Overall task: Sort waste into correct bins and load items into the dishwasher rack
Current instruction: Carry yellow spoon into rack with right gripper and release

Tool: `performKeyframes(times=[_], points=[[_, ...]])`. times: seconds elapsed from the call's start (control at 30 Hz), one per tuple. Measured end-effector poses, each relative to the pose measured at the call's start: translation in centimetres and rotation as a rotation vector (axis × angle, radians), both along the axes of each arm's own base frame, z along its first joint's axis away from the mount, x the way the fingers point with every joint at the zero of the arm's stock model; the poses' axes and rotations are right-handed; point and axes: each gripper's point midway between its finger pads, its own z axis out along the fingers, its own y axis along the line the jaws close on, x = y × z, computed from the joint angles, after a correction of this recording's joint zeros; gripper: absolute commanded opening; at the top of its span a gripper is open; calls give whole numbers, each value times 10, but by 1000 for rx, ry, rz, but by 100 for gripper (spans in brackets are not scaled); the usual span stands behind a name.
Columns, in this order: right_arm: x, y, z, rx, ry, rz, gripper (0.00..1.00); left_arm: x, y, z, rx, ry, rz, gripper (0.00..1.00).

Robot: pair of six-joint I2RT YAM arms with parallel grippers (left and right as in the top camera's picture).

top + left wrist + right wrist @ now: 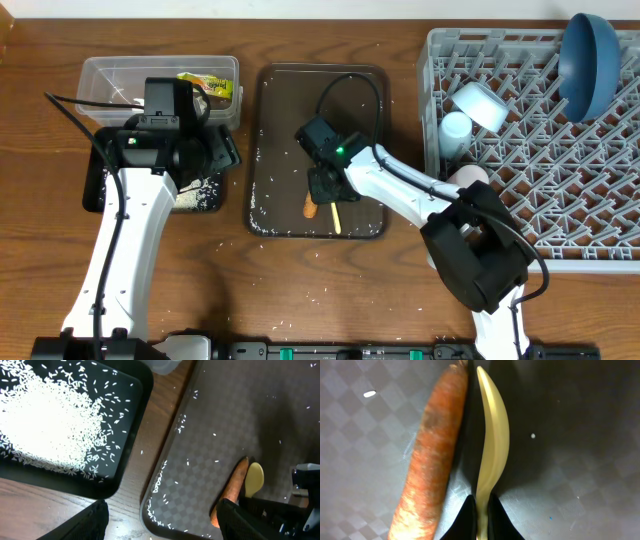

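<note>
Closed right gripper (pixel 482 506) nipping pale yellow spoon (pixel 494 425) by handle for racking, excluding waste carrot (pixel 432 455) at nine o'clock.

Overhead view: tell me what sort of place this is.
Probably a tabletop dish-clearing practice setup rather than a real kitchen: a grey dishwasher rack holding a blue bowl, a brown serving tray with a spoon, and a black tray of rice.

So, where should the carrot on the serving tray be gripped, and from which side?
Probably from above, across its narrow width at mid-length: the carrot lies flat, long and round. The spoon, pinched by the right gripper, lies close alongside, so lift that first.
</note>
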Motion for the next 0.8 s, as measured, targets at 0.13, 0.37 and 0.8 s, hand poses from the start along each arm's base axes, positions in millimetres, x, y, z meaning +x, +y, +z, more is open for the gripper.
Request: performKeyframes(times=[0.13,0.37,0.8], points=[[-5,-22,5,-45,50,-12,1,2,0,1,-1,-8,0,72],[26,-104,110,-2,-77,-84,1,4,0,2,-1,-18,0,72],[9,-320,189,-350,-180,-384,1,6,0,3,-1,-26,0,72]])
